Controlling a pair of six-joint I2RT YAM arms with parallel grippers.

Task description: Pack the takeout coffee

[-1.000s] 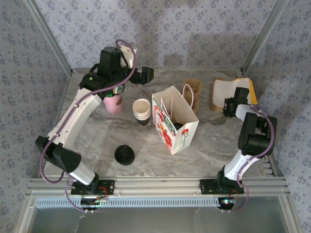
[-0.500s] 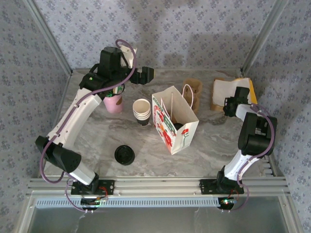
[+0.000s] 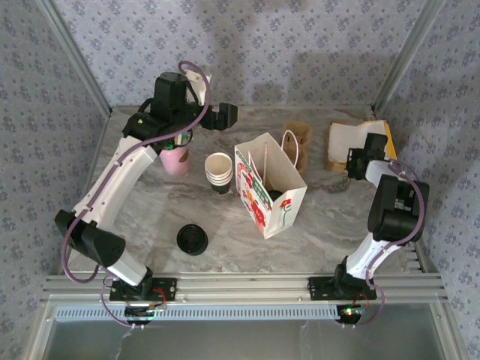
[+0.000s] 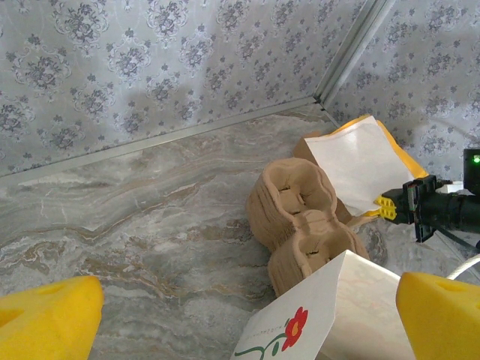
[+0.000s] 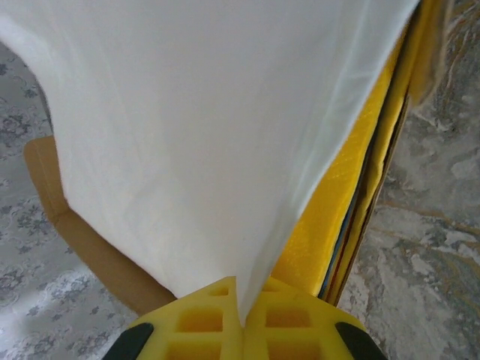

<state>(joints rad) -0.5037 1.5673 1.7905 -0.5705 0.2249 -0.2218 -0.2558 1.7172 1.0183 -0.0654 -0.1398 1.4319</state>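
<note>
Right gripper is clamped shut on a corner of a white paper sheet, which lies on top of the yellow-and-brown stack at far right. Left gripper hangs fully open over the far table, holding nothing (pads wide apart). Takeout coffee sits inside the paper bag at centre table. Its black lid faces up, so the long axis looks vertical; cup body hidden.

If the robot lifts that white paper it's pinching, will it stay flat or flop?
Probably flop: the white paper looks thin and softly creased where the right gripper pinches its edge. Being a single thin sheet, it's likely very light and might flutter.
</note>
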